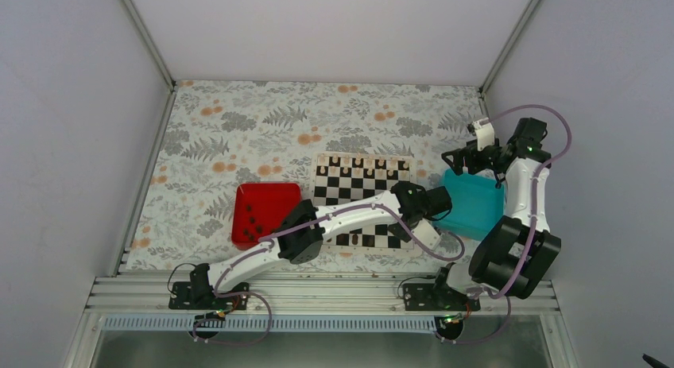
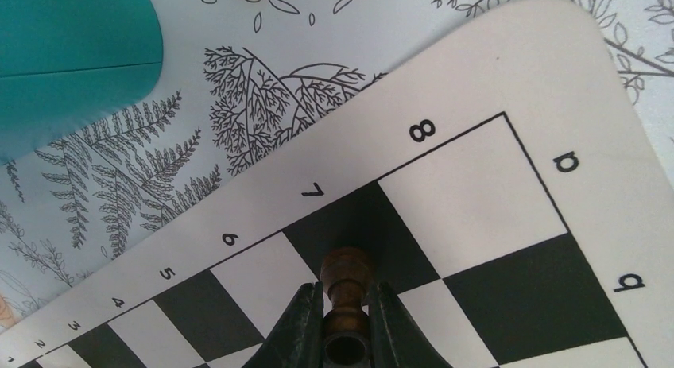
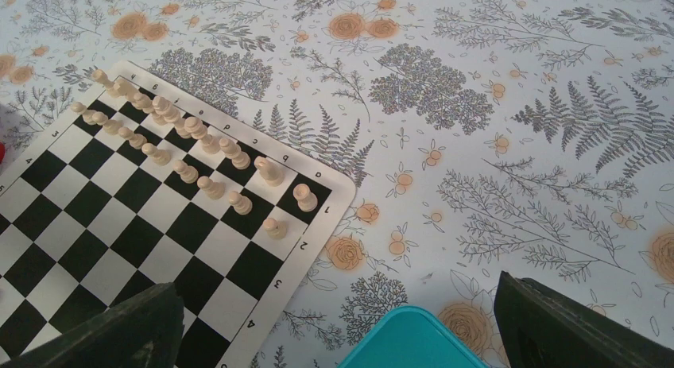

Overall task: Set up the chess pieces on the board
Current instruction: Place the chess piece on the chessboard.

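Observation:
My left gripper is shut on a dark brown chess piece, holding it by the waist just above a black square beside the border number 7 of the board. From above, the left arm lies across the board with its gripper at the board's right edge. A few dark pieces stand along the board's near edge, and more dark pieces lie in the red tray. My right gripper hangs wide open and holds nothing, above the teal tray's corner.
Two rows of pale pieces fill the far side of the board. The teal tray sits just right of the board, close to my left gripper. Metal frame posts and walls enclose the floral tablecloth.

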`<state>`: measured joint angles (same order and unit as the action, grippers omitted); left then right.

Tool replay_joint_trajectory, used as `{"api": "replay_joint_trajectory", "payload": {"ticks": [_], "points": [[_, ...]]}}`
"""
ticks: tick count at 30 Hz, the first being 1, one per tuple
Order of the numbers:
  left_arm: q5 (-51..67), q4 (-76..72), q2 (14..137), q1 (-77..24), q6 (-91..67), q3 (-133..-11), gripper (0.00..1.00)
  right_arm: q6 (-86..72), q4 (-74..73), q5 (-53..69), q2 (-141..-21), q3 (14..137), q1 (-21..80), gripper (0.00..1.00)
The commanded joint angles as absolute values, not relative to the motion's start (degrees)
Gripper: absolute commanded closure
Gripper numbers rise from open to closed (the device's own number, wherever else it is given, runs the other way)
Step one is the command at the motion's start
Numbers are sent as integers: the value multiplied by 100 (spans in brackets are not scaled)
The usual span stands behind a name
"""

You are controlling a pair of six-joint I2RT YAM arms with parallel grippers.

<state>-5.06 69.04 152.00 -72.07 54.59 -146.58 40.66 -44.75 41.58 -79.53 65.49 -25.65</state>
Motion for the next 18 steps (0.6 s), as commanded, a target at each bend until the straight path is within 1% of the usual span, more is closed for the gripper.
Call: {"api": "replay_joint_trajectory", "payload": {"ticks": [1, 18], "points": [[-554, 6924, 15247, -7212, 5510, -14626, 92, 4104, -4384, 4395, -7963, 6448, -2637, 0], [-289, 7057, 14880, -7347, 5417, -14664, 92, 4131, -4351, 4418, -8032, 6385, -2637, 0]]}}
